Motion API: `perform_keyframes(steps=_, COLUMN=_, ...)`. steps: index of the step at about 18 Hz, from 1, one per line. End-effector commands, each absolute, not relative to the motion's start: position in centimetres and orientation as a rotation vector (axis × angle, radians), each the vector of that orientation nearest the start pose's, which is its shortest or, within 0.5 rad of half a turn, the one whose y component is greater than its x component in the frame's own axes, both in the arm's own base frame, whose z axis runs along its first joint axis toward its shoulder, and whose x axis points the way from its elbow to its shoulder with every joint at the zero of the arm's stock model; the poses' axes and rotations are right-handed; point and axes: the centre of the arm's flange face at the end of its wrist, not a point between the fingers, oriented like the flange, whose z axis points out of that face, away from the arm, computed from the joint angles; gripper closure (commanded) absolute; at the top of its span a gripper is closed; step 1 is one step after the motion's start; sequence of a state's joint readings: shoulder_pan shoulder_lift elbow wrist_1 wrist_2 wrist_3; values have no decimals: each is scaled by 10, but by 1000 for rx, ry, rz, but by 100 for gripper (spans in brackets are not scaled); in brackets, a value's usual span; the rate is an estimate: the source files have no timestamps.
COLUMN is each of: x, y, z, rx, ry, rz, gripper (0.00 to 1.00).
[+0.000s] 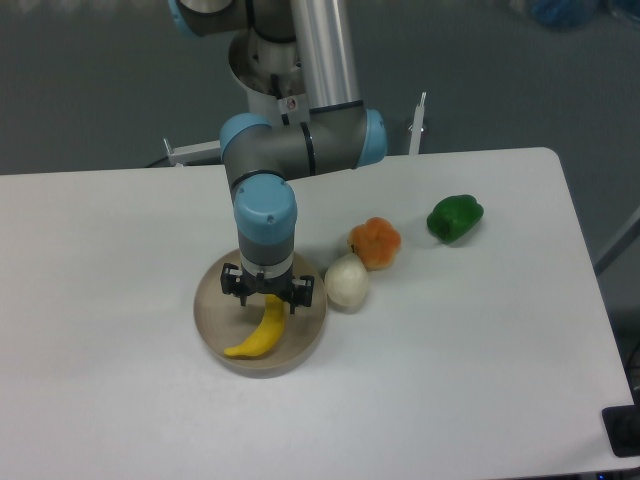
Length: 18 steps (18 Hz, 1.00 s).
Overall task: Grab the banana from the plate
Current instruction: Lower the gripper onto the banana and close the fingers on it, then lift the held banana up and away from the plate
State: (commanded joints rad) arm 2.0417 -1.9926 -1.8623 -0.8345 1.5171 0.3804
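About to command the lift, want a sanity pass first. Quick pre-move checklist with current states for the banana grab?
1. Claw positioned over the banana: ok, it sits at the banana's upper end.
2. Claw fingers closed on the banana: not ok, the fingers are open.
3. Banana on the plate: ok, its lower end lies inside the rim.
4. Grasp point centred: not ok, the claw is near one end, so the banana may swing on lifting.
5. Neighbours clear of the lift path: ok, the white egg-shaped object, orange fruit and green pepper sit off to the side of the plate.
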Motion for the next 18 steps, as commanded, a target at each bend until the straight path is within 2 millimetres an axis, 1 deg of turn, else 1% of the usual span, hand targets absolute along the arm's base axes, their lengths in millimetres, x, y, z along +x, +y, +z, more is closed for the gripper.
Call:
perform_keyframes(steps=2, x=-136, y=573, z=197, rx=-3093, ry=-139, rz=-60, gripper=55)
perform_keyframes(steps=5, x=-136, y=573, z=196, rx=-3097, ry=-139, rz=-60, gripper=63)
perform_keyframes(steps=13, x=-139, y=574, z=204, rx=-3088, ry=-139, rz=-33, gripper=67)
perform_keyframes(steps=15, x=-142, y=574, z=216, rx=-3076, ry=-136, rz=0, gripper=67)
perform_keyframes(steps=18, x=-151, y=579, z=246, rx=-3044, ry=-123, rz=90, gripper=68)
